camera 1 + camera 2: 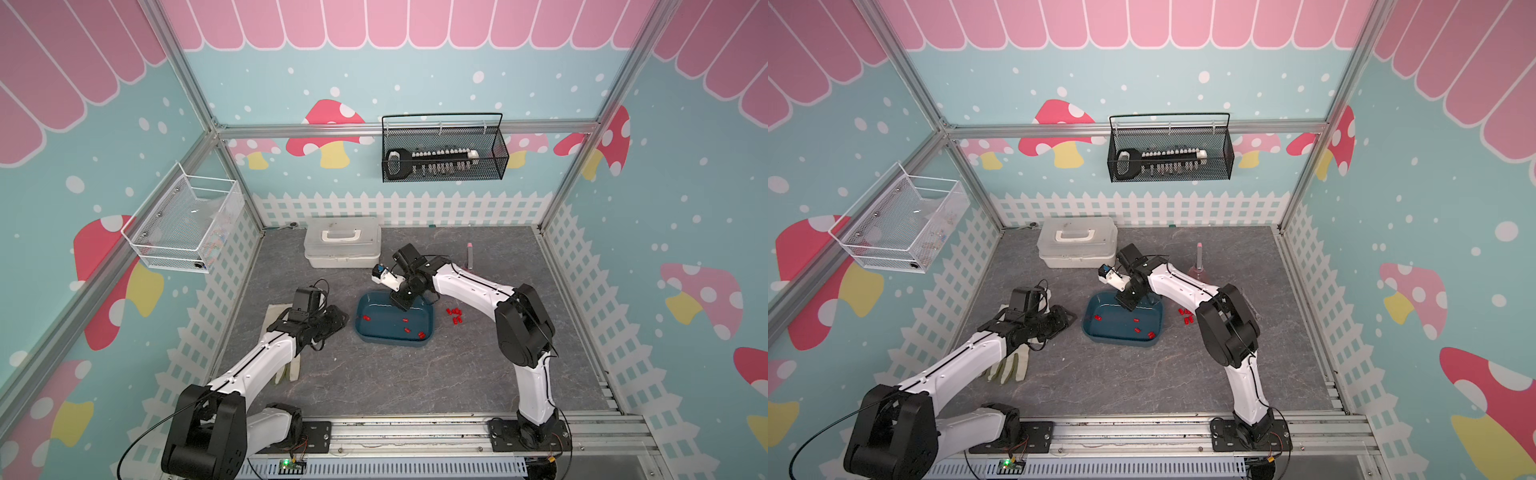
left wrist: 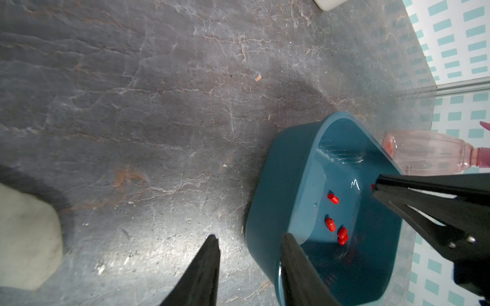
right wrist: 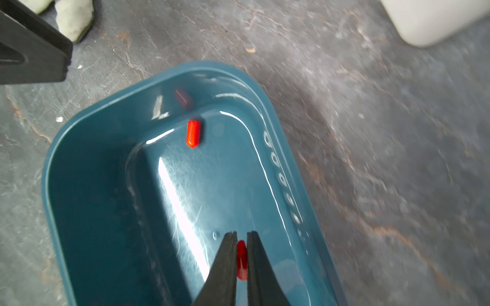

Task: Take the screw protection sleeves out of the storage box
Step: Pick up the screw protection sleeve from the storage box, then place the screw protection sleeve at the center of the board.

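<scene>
While loose in the storage box (image 1: pixel 390 343), five sleeves (image 1: pixel 405 320)

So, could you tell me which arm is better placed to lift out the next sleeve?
The right: the right gripper is inside the storage box, shut on a red sleeve. The left gripper hangs open beside the box, empty.

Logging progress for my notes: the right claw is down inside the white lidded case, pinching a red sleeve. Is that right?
No: the right claw pinches the red sleeve inside the open teal storage box, as the right wrist view shows. The white lidded case stands apart with its lid on.
</scene>
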